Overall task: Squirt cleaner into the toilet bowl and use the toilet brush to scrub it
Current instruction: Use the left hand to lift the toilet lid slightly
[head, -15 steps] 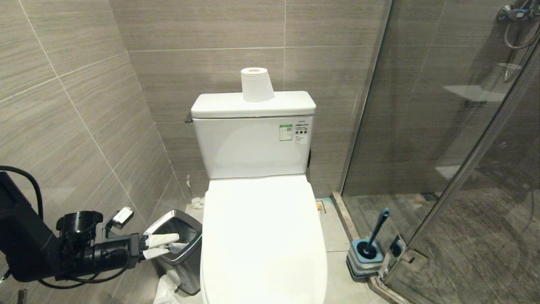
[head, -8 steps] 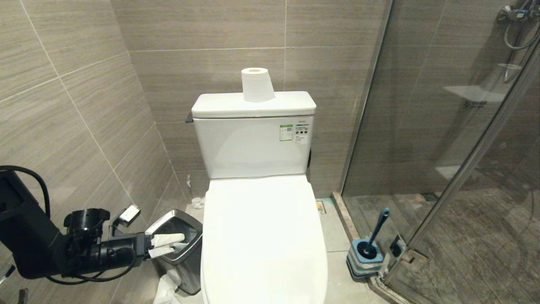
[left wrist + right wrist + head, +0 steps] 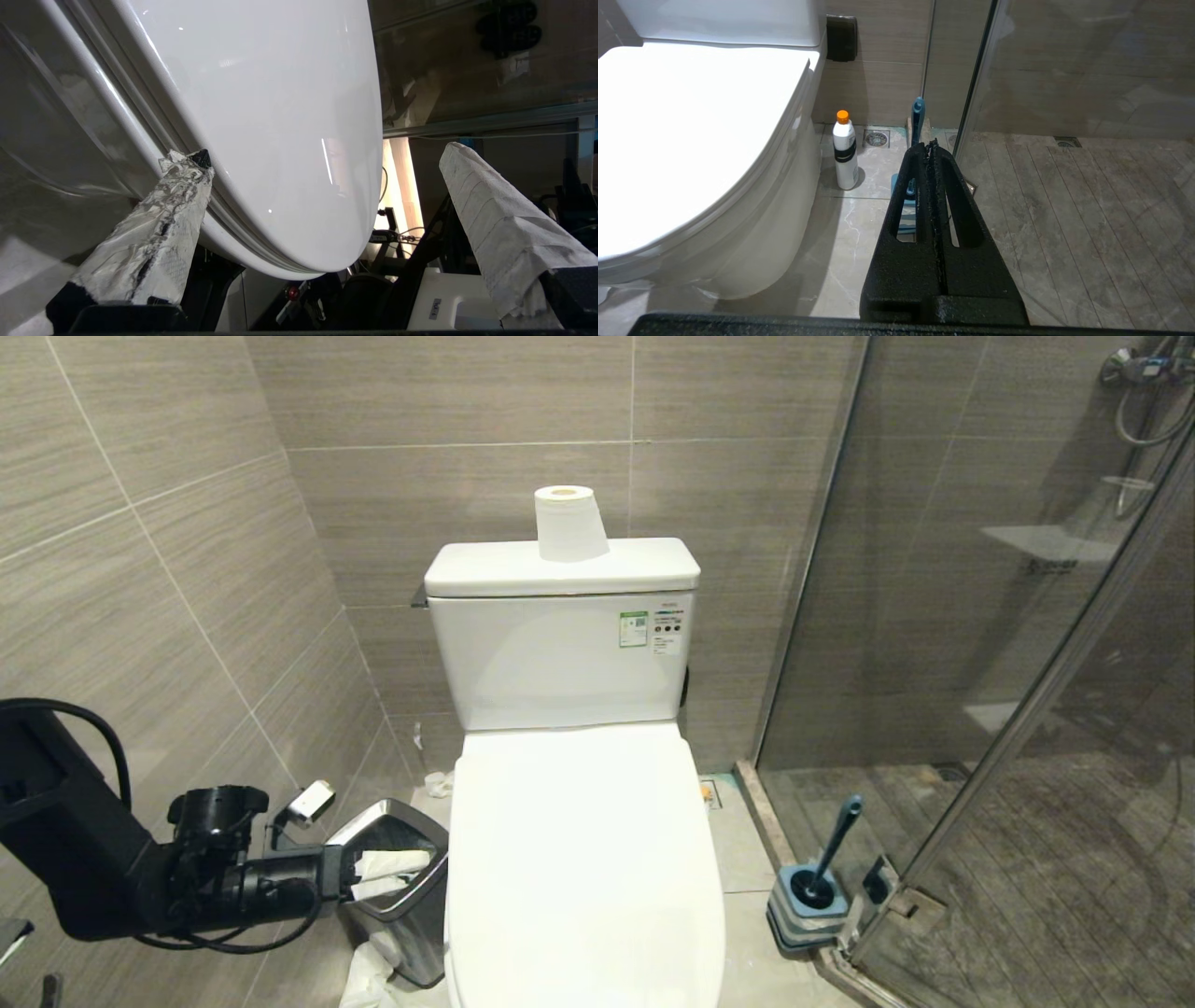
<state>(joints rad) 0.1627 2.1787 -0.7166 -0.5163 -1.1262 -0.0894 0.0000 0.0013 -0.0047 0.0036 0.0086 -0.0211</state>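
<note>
The toilet bowl (image 3: 583,859) stands in the middle with its white lid down, so the bowl inside is hidden. My left gripper (image 3: 397,875) is open beside the toilet's left edge, above a bin. In the left wrist view the lid's rim (image 3: 280,140) lies between its white-wrapped fingers (image 3: 154,233), the torn one close against the seam under the lid. The cleaner (image 3: 845,149), white with an orange cap, stands on the floor right of the toilet. The toilet brush (image 3: 822,868) sits in its blue holder by the shower glass. My right gripper (image 3: 931,144) is shut and empty, apart from both.
A steel-rimmed bin (image 3: 411,919) with paper in it stands left of the toilet, under my left gripper. A paper roll (image 3: 569,523) sits on the cistern. The tiled wall is close on the left and the shower's glass screen (image 3: 934,616) on the right.
My left arm has moved right, bringing the open gripper over the bin toward the toilet's left edge. Nothing else has moved.
</note>
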